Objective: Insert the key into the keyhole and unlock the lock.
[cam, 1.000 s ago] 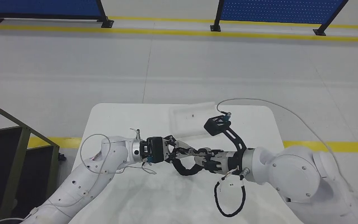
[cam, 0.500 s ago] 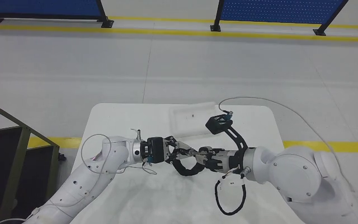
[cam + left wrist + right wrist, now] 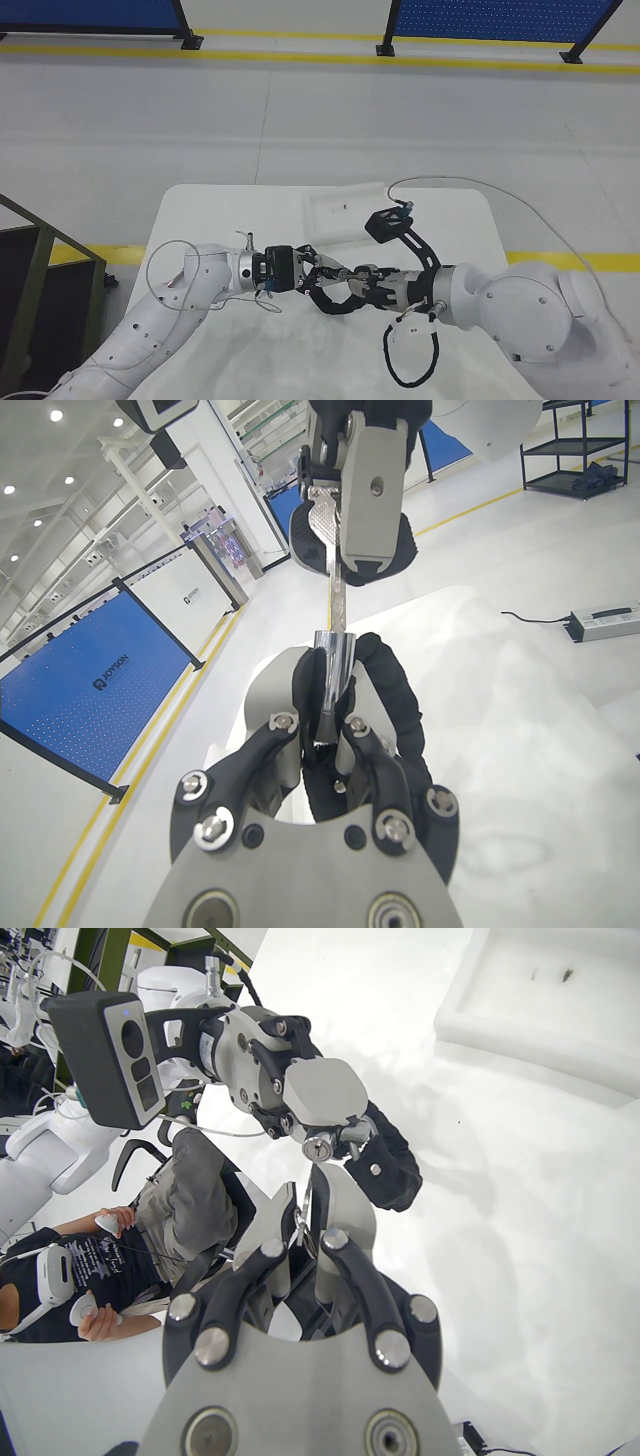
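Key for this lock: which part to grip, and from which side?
Grip the key by its flat, textured head, fingers on the two broad faces, coming from the end away from the lock. That leaves the thin blade free and in line with the keyhole. The right gripper holds it so.

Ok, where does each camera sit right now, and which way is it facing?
Top view: above the arms, looking down on the table; both arms show, meeting mid-table.
Left wrist view: on the left wrist, looking along the left tool and its lock toward the right tool holding the key.
Right wrist view: on the right wrist, looking along the key at the keyhole.
Shared: both wrist views show the key tip at the lock's end.
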Robot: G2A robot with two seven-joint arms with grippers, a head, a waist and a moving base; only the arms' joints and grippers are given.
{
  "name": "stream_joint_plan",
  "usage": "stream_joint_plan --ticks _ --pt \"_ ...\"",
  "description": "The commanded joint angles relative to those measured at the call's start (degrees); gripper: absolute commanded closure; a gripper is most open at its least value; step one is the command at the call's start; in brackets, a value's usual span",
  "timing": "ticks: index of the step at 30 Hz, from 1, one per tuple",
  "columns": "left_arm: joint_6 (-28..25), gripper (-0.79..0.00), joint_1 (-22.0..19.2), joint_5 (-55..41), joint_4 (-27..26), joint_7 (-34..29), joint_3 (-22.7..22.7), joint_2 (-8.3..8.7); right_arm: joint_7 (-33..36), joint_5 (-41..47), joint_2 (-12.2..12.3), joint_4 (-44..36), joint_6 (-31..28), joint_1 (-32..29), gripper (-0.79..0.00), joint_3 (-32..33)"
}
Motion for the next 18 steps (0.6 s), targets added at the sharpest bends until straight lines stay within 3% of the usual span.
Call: stream_joint_plan --ticks 1,18 --pt "-0.2 0.000 0.0 0.0 0.2 0.1 -0.1 -0.09 0.0 0.0 0.0 0.0 0.0 0.1 0.000 -0.1" --pt "-1.4 0.000 0.2 0.3 0.8 1.1 -0.4 -0.79 0.0 -0.8 0.3 0.0 0.5 0.6 0.000 -1.6"
